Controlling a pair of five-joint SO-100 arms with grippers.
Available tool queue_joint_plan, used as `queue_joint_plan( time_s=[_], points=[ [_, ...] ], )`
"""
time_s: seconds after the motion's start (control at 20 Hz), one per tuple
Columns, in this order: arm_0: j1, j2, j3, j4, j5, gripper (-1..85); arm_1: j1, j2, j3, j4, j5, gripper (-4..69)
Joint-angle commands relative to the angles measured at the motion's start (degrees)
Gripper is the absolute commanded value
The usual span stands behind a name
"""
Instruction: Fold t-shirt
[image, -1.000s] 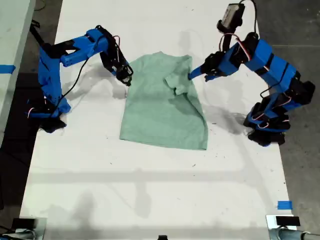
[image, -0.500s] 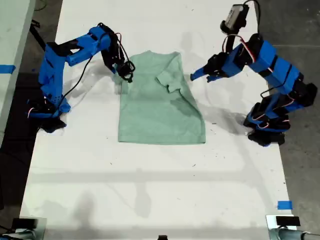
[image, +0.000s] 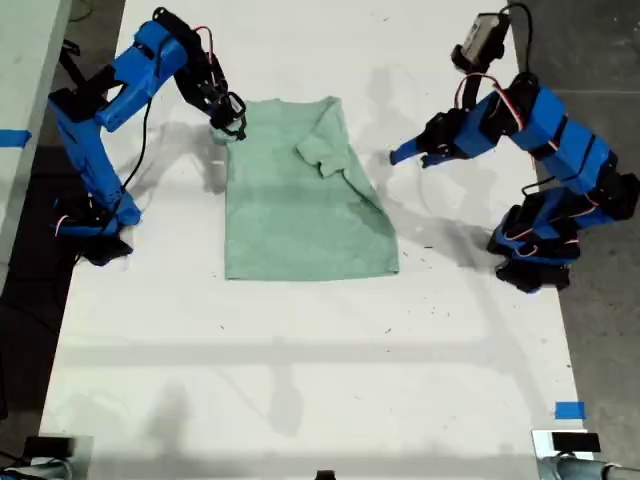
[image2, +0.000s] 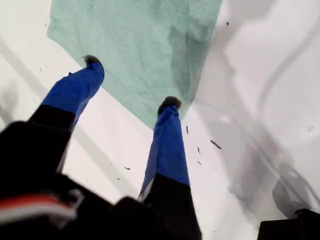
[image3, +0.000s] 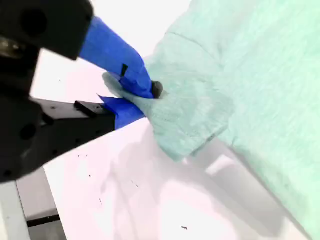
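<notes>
My second gripper (image3: 142, 97) pinches the t-shirt (image: 300, 200) sleeve at the shirt's 11 o'clock corner; my first gripper (image2: 130, 82) hangs wide, empty, above the table (image: 300, 380).

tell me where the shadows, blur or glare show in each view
Exterior view: sharp, soft arm shadows on the white table. First wrist view: the open first end effector looks soft up close, grey shadows behind. Second wrist view: washed-out table, the t-shirt pale, the second end effector blurred.

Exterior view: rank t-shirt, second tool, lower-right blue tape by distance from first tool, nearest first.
1. t-shirt, beside my first tool.
2. my second tool, clamping the shirt's far sleeve.
3. blue tape, exterior view's lower right.
</notes>
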Motion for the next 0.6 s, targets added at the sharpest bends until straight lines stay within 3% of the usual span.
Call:
queue_joint_plan(
  time_s=[0.0,0.35,0.55],
  points=[
    [4.13,4.83,-1.41,-1.58,-2.29,0.0,0.62,3.16,-0.18,-1.32,0.44,26.6],
    [14.68,-14.15,-22.59,-8.09,-5.8,0.0,-1.14,6.59,3.78,-1.32,2.72,26.1],
    [16.44,-20.13,-22.59,-18.37,-7.12,0.0,-3.16,10.11,7.65,-1.85,5.36,25.9]
  ],
)
